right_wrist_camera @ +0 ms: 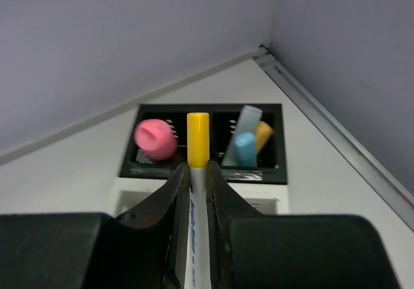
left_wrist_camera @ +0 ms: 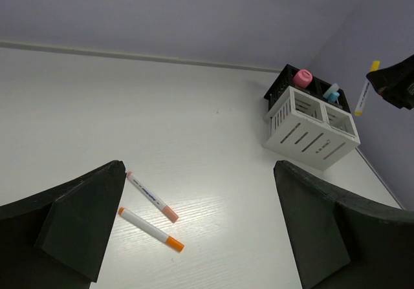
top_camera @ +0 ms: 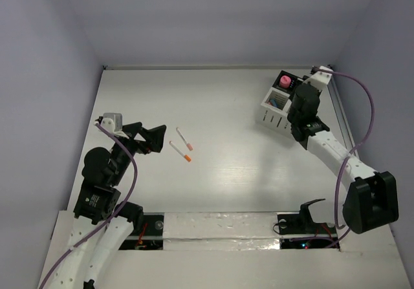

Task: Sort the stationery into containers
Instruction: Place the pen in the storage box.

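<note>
My right gripper (right_wrist_camera: pixel 198 172) is shut on a white marker with a yellow cap (right_wrist_camera: pixel 198 139) and holds it over the organizer; the marker also shows in the left wrist view (left_wrist_camera: pixel 363 90). The white slatted organizer (top_camera: pixel 273 112) (left_wrist_camera: pixel 309 132) has a black section (right_wrist_camera: pixel 257 172) at its back. That section holds a stubby pink cylinder (right_wrist_camera: pixel 155 139) (top_camera: pixel 284 80) and blue (right_wrist_camera: pixel 244 149) and orange (right_wrist_camera: pixel 264 134) pieces. Two thin white sticks lie on the table, one pink-tipped (left_wrist_camera: pixel 150 196) (top_camera: pixel 184 138), one orange-tipped (left_wrist_camera: pixel 151 229) (top_camera: pixel 180 152). My left gripper (left_wrist_camera: pixel 199 172) (top_camera: pixel 152 139) is open and empty, just left of them.
The organizer stands at the table's far right corner, close to a metal rail (right_wrist_camera: pixel 336 130) along the right edge. Purple walls (top_camera: pixel 52 75) enclose the table on three sides. The right arm (top_camera: pixel 336 156) reaches along the right side.
</note>
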Robot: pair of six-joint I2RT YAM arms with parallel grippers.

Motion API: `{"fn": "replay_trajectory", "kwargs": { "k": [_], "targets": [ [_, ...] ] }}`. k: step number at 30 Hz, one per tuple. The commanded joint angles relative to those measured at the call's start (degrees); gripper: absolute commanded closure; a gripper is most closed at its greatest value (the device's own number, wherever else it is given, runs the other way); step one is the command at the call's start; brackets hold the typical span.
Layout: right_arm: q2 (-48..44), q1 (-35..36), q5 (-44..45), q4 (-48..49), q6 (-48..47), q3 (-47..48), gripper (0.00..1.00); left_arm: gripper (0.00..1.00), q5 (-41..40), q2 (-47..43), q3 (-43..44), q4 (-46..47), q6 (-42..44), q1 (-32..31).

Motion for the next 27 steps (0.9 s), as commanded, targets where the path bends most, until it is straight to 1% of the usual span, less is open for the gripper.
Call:
{"fn": "replay_trajectory", "kwargs": {
  "k": [1, 3, 7, 12, 16, 19, 20, 21, 22, 23, 24, 25, 26, 27],
  "targets": [
    [-0.19, -3.65, 5.67, 7.51, -2.97, -2.48, 1.0, 0.01, 0.04, -0.76, 1.67, 2.19, 0.0, -1.14],
    [0.59, -5.06, 5.32, 7.25, -2.8, -2.04, 1.0, 0.01, 0.04, -0.76, 1.67, 2.19, 0.0, -1.14],
    [5.94, -7.34, 5.76, 8.21, -3.41, -0.9, 1.0, 0.01, -0.05, -0.85, 1.76, 2.11, 0.0, -1.67],
    [9.91, -7.35, 5.06, 10.15, -2.53, -1.69, 0.99, 0.01, -0.22, -0.94, 1.76, 2.02, 0.0, -1.67],
    [10.09, -7.35, 4.09, 9.53, 1.41, -3.35, 0.97, 0.01, -0.31, -0.85, 1.76, 2.02, 0.0, -1.67],
    [9.21, -7.35, 3.65, 9.71, 2.91, -4.85, 0.85, 0.01, -0.31, -0.59, 1.67, 2.02, 0.0, -1.67],
    [8.86, -7.35, 2.78, 8.84, 3.53, -5.29, 0.77, 0.01, -0.22, -0.59, 1.76, 2.1, 0.0, -1.67],
    [8.25, -7.35, 1.99, 8.22, 4.32, -5.64, 0.74, 0.01, -0.22, -0.42, 1.76, 2.19, 0.0, -1.67],
    [6.85, -7.35, 1.28, 8.13, 5.02, -6.08, 0.67, 0.01, -0.22, -0.41, 1.76, 2.11, 0.0, -1.67],
    [6.06, -7.35, -0.2, 8.04, 5.72, -7.13, 0.59, 0.01, -0.22, -0.33, 1.76, 2.19, 0.0, -1.67],
    [5.18, -7.35, -0.91, 7.86, 6.16, -7.4, 0.57, 0.01, -0.22, -0.24, 1.76, 2.19, -0.08, -1.67],
    [3.43, -7.35, -1.62, 7.51, 6.6, -7.66, 0.51, 0.01, -0.22, -0.15, 1.67, 2.19, -0.08, -1.67],
    [2.63, -7.35, -2.32, 7.25, 6.96, -7.75, 0.49, 0.01, -0.22, 0.02, 1.76, 2.19, -0.08, -1.67],
    [1.84, -7.35, -3.63, 6.55, 6.96, -7.75, 0.41, 0.01, -0.14, 0.11, 1.76, 2.28, -0.08, -1.67]
  ]
}}
